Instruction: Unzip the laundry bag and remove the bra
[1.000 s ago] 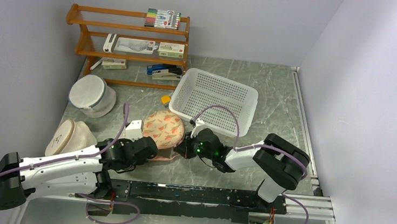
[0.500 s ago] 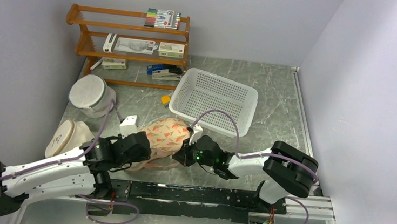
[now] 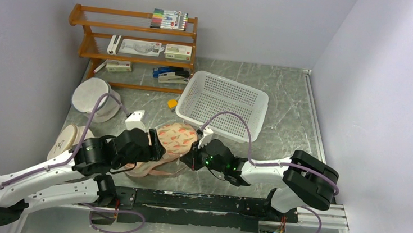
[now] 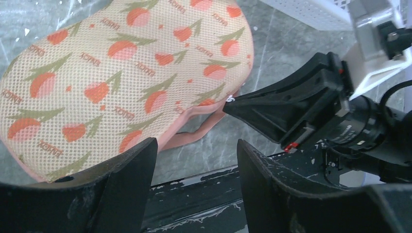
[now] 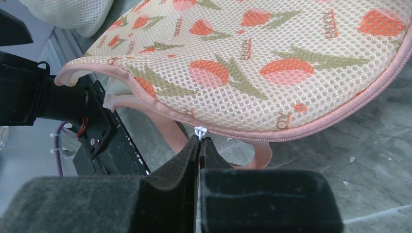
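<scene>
**Status: unzipping in progress; extraction not begun.**

1. The flat, two-lobed laundry bag of cream-peach mesh fabric with an orange-red flower print point(image 3: 173, 139) lies between the two grippers on the grey marbled table point(image 3: 284, 101). The edge of its upper shell nearest the arms is raised.

2. The left gripper point(image 4: 194, 150) has its jaws wide apart, with nothing in the gap. The bag lies just beyond the tips and overlaps the left finger. Whether that finger props the shell cannot be told.

3. The right gripper point(image 5: 199, 145) has its fingers pressed together on the small white zip pull point(image 5: 199, 131), which sits directly at the tips on the pink zip edging point(image 5: 340, 116).

4. Toward the left gripper from the pull, the edging has parted into an upper and a lower lip with a gap between. On the other side of the pull it runs as one closed line round the lobe.

5. Judged complete: the pull is seized and part of the zip is open. Judged outstanding: the rest of the zip travel, lifting the shell and withdrawing the bra.

6. The bra is not identifiable. A pale surface shows in the gap, and it could be either lining or cup.
</scene>
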### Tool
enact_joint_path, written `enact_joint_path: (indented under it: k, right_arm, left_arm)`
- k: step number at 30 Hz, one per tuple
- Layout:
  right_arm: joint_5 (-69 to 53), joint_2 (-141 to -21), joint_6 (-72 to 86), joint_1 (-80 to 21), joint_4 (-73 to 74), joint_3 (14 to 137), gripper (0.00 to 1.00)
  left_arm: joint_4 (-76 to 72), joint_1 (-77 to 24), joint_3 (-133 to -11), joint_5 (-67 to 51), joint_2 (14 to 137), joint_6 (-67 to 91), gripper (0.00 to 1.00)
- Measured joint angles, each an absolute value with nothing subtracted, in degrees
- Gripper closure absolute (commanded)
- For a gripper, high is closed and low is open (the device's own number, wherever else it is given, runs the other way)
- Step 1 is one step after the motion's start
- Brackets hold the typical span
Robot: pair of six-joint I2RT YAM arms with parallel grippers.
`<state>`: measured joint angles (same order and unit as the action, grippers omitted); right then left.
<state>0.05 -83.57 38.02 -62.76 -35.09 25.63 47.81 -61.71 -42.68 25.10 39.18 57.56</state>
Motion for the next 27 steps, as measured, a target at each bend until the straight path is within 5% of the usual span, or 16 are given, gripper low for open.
enact_joint_path:
  k: [7,27]
  right_arm:
    - [0.34,-83.26,37.43,-62.08,-35.03,25.61,1.00]
    - [0.45,-78.52,36.56,-60.95,-34.54,22.65,1.00]
  left_arm:
    - [46.44,-61.71,-42.70,21.34,39.62,55.83,0.17]
    - [23.24,-61.73,-38.96,15.77,62.52,21.91,0.33]
